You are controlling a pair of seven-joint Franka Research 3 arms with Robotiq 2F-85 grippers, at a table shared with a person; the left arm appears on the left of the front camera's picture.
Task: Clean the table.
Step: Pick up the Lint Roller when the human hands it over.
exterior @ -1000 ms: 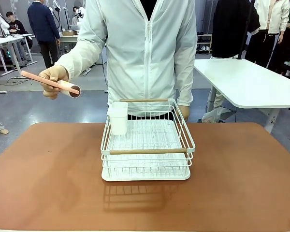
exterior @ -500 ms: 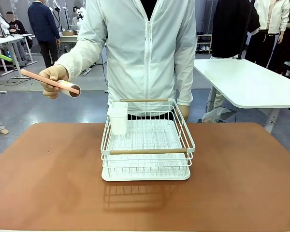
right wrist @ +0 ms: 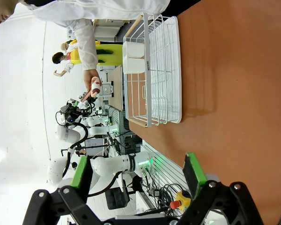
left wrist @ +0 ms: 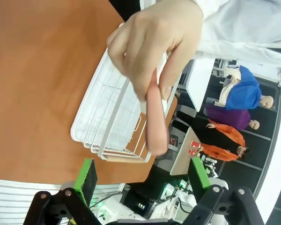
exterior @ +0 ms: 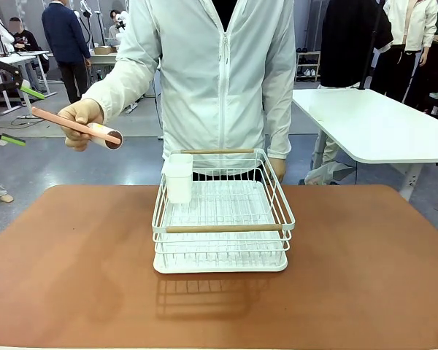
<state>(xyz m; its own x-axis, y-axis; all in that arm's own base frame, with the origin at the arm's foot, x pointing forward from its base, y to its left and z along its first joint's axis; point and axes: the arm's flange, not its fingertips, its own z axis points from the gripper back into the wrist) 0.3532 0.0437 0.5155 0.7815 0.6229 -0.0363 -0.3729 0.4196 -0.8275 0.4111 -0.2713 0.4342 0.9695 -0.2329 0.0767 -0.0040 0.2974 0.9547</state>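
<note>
A white wire rack [exterior: 285, 212] sits in the middle of the reddish-brown table [exterior: 73, 255], a little toward its far edge, with a wooden bar across its near side. A white cup [exterior: 179, 179] stands in the rack's far left corner. A person in a white jacket [exterior: 223, 73] stands just behind the rack. One hand [exterior: 80, 117] is raised up and to the left of the rack, out past the table's far edge, gripping a roller [exterior: 95, 130] with a pink handle. The roll end points toward the rack.

The left gripper [left wrist: 141, 164] hangs in the air farther left of the rack than that hand. Its green-padded jaws are spread wide and hold nothing. In its wrist view the pink handle points down toward the gap between them without touching either finger.

The right gripper [right wrist: 136, 159] is well back from the rack on the robot's side. Its jaws are also spread and empty.

A white-topped table [exterior: 379, 124] stands behind and to the right of the rack.
</note>
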